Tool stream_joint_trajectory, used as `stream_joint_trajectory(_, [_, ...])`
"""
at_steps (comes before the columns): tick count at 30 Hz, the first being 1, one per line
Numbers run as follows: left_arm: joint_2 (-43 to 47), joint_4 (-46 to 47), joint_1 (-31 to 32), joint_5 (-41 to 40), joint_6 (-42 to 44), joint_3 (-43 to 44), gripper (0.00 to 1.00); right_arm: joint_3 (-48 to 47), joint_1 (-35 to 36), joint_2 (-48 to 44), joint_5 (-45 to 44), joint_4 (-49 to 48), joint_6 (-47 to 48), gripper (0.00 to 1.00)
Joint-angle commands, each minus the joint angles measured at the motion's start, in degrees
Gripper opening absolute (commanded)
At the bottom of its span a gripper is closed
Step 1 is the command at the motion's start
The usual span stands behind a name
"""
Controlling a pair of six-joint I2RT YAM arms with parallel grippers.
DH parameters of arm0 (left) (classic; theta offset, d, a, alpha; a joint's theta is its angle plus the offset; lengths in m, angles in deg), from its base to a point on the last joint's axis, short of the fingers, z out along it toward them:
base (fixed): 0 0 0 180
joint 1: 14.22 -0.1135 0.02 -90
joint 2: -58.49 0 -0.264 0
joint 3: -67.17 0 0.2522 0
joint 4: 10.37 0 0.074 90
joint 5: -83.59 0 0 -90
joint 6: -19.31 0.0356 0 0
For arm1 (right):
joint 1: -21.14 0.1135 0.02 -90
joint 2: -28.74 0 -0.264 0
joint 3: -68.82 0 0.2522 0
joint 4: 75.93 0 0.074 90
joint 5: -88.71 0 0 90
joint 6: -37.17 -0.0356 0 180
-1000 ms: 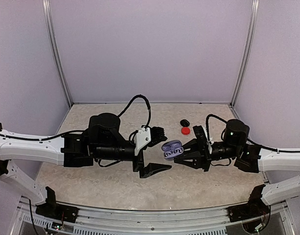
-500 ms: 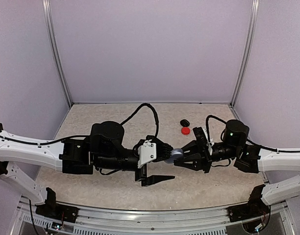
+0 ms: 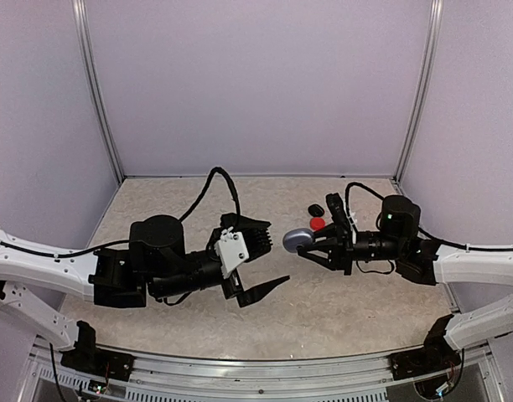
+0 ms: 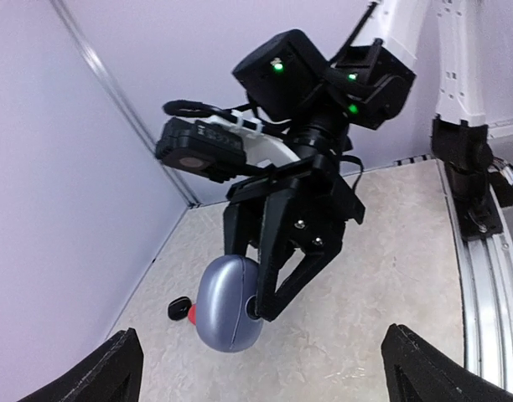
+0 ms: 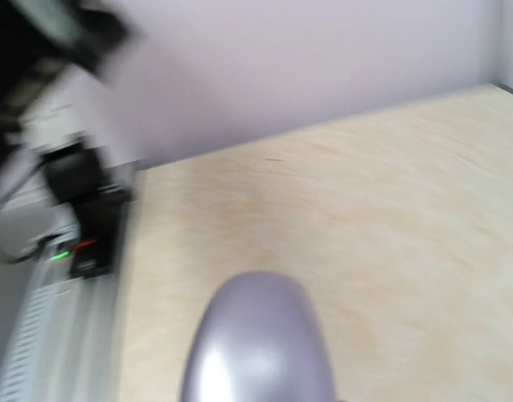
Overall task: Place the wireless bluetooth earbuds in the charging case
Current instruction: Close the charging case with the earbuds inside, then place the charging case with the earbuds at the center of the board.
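Well, the right claw (image 4: 256, 291) is pinched on a closed, lavender-grey, pebble-shaped case (image 4: 223, 306), lifted off the beige table (image 3: 181, 310). The left claw (image 3: 269, 261) gapes wide, holding nothing. A round red object (image 3: 318, 224) and a black object (image 3: 315, 208) lie on the table just beyond the right claw.

Work surface: a flat tabletop (image 3: 357, 301) with a beige, speckled finish. Two items lie directly on it. A small red piece (image 3: 318, 224) sits on the far side of the right claw (image 3: 305, 241), close beside it. A small black piece (image 3: 315, 208) lies just beyond the red one, farther from the claw. Whether the two pieces touch cannot be determined.
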Motion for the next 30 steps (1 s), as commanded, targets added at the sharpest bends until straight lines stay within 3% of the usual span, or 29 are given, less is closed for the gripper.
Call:
stream_joint_trajectory(1, [1.84,9.86,-3.44,-8.08,-9.38,-1.74,0.99,-4.48,-5.97,3.58,-6.03,3.71,-4.51,0.0])
stream_joint_trajectory(12, [1.91,16.39,-8.15,-20.65,-21.34,-3.96,0.99,-19.02,-12.07,27.3,-14.22,7.66,-10.03,0.0])
stream_joint_trajectory(22, [2.79,17.18,-8.53,-23.25,-23.32,-5.84,0.99,-37.27,-15.32,49.32,-19.33,14.89,-11.03,0.0])
stream_joint_trajectory(30, [5.3,18.44,-8.87,-23.46,-23.74,-8.9,0.99,-44.79,-16.8,57.76,-19.64,18.3,-10.08,0.06])
